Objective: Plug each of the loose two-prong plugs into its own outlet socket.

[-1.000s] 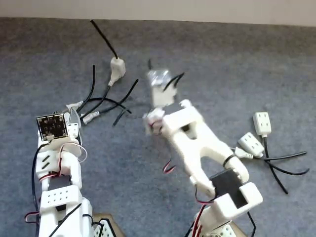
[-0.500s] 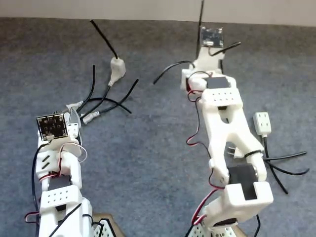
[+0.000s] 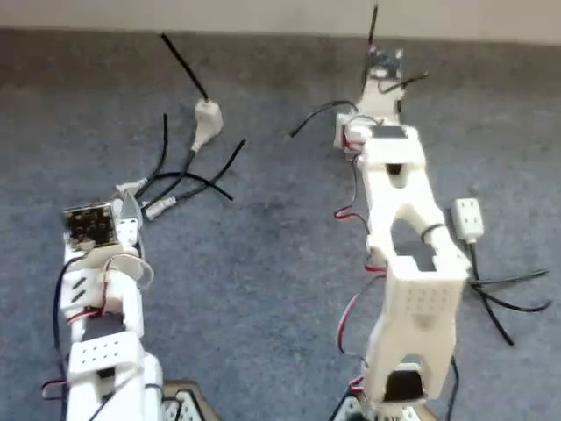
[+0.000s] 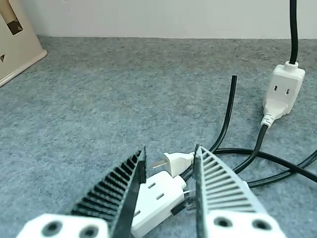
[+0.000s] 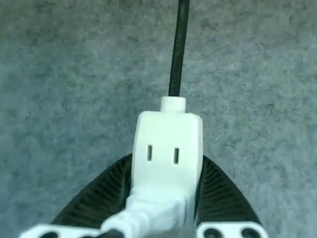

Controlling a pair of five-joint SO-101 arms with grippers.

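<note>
My right gripper (image 5: 167,158) is shut on a white outlet socket (image 5: 168,139) with two slots on its face. A black cord (image 5: 177,49) leaves its far end and a white plug neck (image 5: 143,215) sits at its near end. In the high view that arm is stretched to the carpet's far edge (image 3: 383,61). My left gripper (image 4: 170,148) stands open low over the carpet, its fingers on either side of another white socket (image 4: 153,198), with a loose two-prong plug (image 4: 176,161) just beyond. It sits at the left (image 3: 131,206). A third socket (image 3: 208,118) lies farther back.
A white socket (image 3: 466,219) and tangled black cords (image 3: 513,294) lie by the right arm's base. Black cords (image 3: 188,180) fan out ahead of the left gripper. A beige object (image 4: 15,44) and a pale wall (image 3: 263,13) border the carpet.
The right arm swung from the middle of the carpet out to the far edge, stretching long with the socket in its gripper. The left arm stayed still.
</note>
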